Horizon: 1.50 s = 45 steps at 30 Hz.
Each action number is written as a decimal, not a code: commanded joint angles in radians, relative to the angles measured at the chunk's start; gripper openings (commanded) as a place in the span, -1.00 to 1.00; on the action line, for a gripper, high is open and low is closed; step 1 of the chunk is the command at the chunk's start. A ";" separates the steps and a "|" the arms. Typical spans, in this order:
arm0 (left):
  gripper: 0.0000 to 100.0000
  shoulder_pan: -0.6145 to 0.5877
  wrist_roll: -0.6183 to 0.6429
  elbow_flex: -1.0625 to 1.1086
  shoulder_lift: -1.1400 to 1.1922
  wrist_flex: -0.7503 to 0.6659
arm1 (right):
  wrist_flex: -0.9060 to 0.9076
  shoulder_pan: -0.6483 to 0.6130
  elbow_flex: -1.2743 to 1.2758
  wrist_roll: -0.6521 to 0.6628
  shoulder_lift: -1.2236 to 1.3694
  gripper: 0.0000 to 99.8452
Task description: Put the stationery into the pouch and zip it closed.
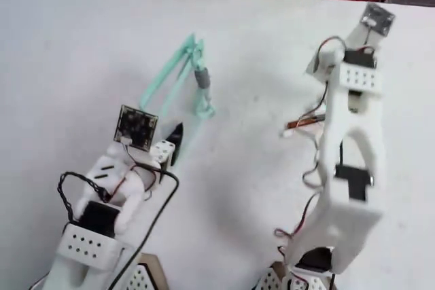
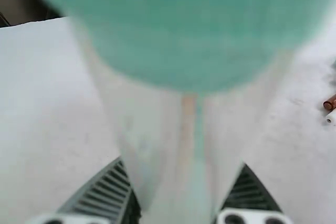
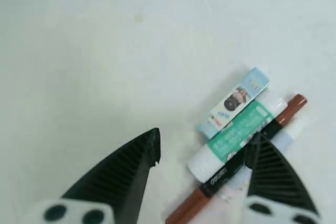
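My left gripper (image 2: 182, 163) is clamped on the pouch (image 1: 178, 78). In the left wrist view its clear wall fills the gap between my two fingers, and its teal edge looms just beyond them. From above, the pouch stands on edge on the white table (image 1: 68, 45). It runs from my left gripper toward 1 o'clock, and I hold it at its near end.

My right gripper (image 3: 206, 137) has its fingers spread wide and holds nothing. The stationery (image 3: 239, 140) lies in a tight bundle on the table beneath it, off-centre and close to one finger (image 3: 273, 177). That finger's tip overlaps the bundle, but I cannot tell whether it touches. The bundle is a small blue-and-white box (image 3: 236, 103), a white tube with a green label (image 3: 226, 148) just beside it, and a brown pen with a black section (image 3: 295, 104) along the tube's other side. All three lie parallel, side against side. My other finger (image 3: 126, 177) stands over bare table, apart from the bundle.

Seen from above, the stationery sits at about 4 o'clock from the pouch and well apart from it. It is partly hidden under my right arm (image 1: 346, 140), and all of it is outside the pouch.
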 commanded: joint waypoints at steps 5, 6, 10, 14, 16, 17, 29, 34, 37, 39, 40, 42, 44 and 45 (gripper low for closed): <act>-0.67 0.004 0.011 -0.020 -0.013 -0.006 | 0.120 0.088 -0.486 -0.084 0.346 -0.49; -0.67 0.013 0.008 -0.020 -0.013 -0.006 | 0.119 0.093 -0.534 -0.084 0.386 -0.49; -0.67 0.039 0.005 -0.014 -0.013 -0.006 | 0.120 0.101 -0.750 -0.084 0.532 -0.49; -0.67 0.038 0.005 -0.014 -0.013 -0.005 | 0.211 0.090 -0.916 -0.080 0.645 -0.49; -0.67 0.039 0.005 -0.014 -0.013 -0.005 | 0.254 0.087 -0.977 -0.078 0.694 -0.49; -0.67 0.039 0.005 -0.014 -0.013 -0.005 | 0.272 0.090 -1.005 -0.078 0.713 -0.49; -0.67 0.038 0.005 -0.014 -0.013 -0.005 | 0.410 0.059 -1.112 -0.084 0.817 -0.49; -0.67 0.036 0.005 -0.014 -0.013 -0.005 | 0.364 0.036 -1.106 -0.078 0.822 -0.61; -0.67 0.033 0.005 -0.014 -0.013 -0.005 | 0.343 0.050 -1.105 -0.077 0.822 -0.89; -0.67 0.035 0.005 -0.014 -0.013 -0.005 | 0.340 0.061 -1.105 -0.077 0.822 -0.96; -0.67 0.036 0.005 -0.014 -0.013 -0.005 | 0.340 0.067 -1.105 -0.077 0.822 -0.92; -0.67 0.038 0.005 -0.014 -0.013 -0.005 | 0.346 0.073 -1.105 -0.077 0.822 -0.91; -0.67 0.039 0.005 -0.014 -0.013 -0.005 | 0.367 0.081 -1.112 -0.077 0.816 -0.97; -0.67 0.039 0.005 -0.014 -0.013 -0.005 | 0.384 0.082 -1.115 -0.077 0.809 -0.97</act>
